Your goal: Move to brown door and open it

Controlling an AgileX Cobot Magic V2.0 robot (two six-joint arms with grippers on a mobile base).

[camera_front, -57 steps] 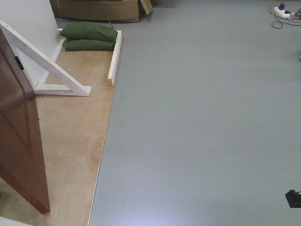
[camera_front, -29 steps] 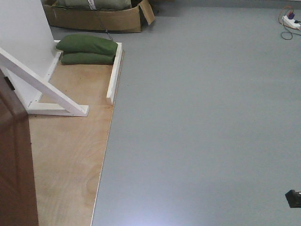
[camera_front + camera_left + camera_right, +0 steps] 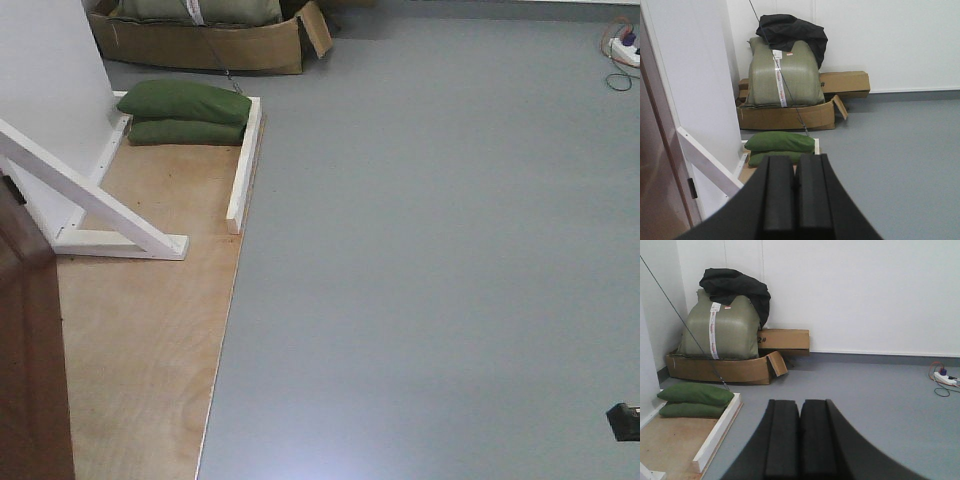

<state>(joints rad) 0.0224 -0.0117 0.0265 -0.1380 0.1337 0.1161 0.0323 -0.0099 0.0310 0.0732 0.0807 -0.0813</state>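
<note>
The brown door (image 3: 32,360) stands at the far left of the front view, a glossy reddish-brown panel cut off by the frame's edge. Its handle is out of view. The left wrist view shows it as a brown strip (image 3: 652,190) beside the white frame. My left gripper (image 3: 795,158) is shut with nothing in it, to the right of the door and apart from it. My right gripper (image 3: 800,402) is shut too, empty, over grey floor.
A white frame with a diagonal brace (image 3: 100,205) stands on a plywood base (image 3: 150,340). Two green sandbags (image 3: 190,105) lie at its far end. Behind them is a cardboard box (image 3: 210,45) holding a grey-green sack (image 3: 784,72). A power strip with cables (image 3: 626,45) lies far right.
The view has advanced. The sandbags, brace and box have slid down the picture, and the door has shifted further left, its bottom corner now out of frame. Both grippers show only now.
</note>
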